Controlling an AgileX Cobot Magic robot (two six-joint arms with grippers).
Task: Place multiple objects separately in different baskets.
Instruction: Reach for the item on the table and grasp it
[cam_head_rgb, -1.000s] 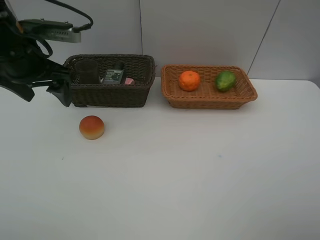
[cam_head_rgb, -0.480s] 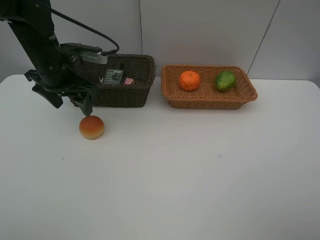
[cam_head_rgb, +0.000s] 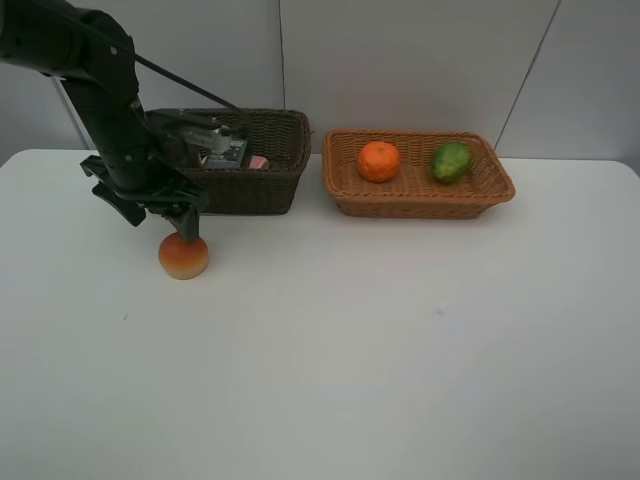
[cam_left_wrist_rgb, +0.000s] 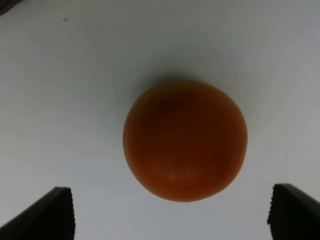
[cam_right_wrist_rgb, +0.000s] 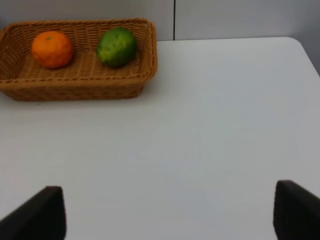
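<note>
The red-yellow peach-like fruit (cam_head_rgb: 184, 257) lies on the white table in front of the dark brown basket (cam_head_rgb: 255, 188). My left gripper (cam_head_rgb: 165, 222) hovers open just above it; in the left wrist view its fingertips (cam_left_wrist_rgb: 50, 215) stand wide on either side of the fruit (cam_left_wrist_rgb: 185, 140) without touching it. The dark grey bottle (cam_head_rgb: 227, 150) and a bit of the pink bottle (cam_head_rgb: 258, 161) show inside the dark basket. The tan basket (cam_head_rgb: 420, 200) holds the orange (cam_head_rgb: 379, 161) and the green fruit (cam_head_rgb: 451, 161). My right gripper (cam_right_wrist_rgb: 169, 212) is open over bare table.
The left arm (cam_head_rgb: 105, 100) leans across the dark basket's left end and hides that part of its inside. In the right wrist view the tan basket (cam_right_wrist_rgb: 75, 85) sits well ahead of the fingers. A wall runs close behind both baskets.
The left arm swung in from the far left and came down over the peach-like fruit. The fruit and both baskets stayed where they were.
</note>
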